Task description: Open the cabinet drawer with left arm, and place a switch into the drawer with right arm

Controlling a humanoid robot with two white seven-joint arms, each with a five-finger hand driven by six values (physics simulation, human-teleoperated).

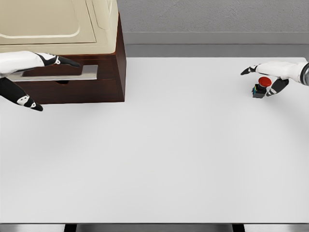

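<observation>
A cabinet (72, 29) with cream upper doors stands at the table's far left. Its dark wooden drawer (106, 89) at the base is closed, with a flat grey handle (72, 76) across its front. My left hand (36, 82) reaches in from the left edge, fingers spread, upper fingers just above the handle and the thumb below it, gripping nothing. The switch (261, 87), a small black box with a red round button, sits on the table at the far right. My right hand (267, 77) hovers around it, fingers spread on both sides, not closed on it.
The white table (159, 154) spreads wide in front of the cabinet and between the two hands. A grey wall and ledge run along the back. The table's front edge lies near the picture's bottom.
</observation>
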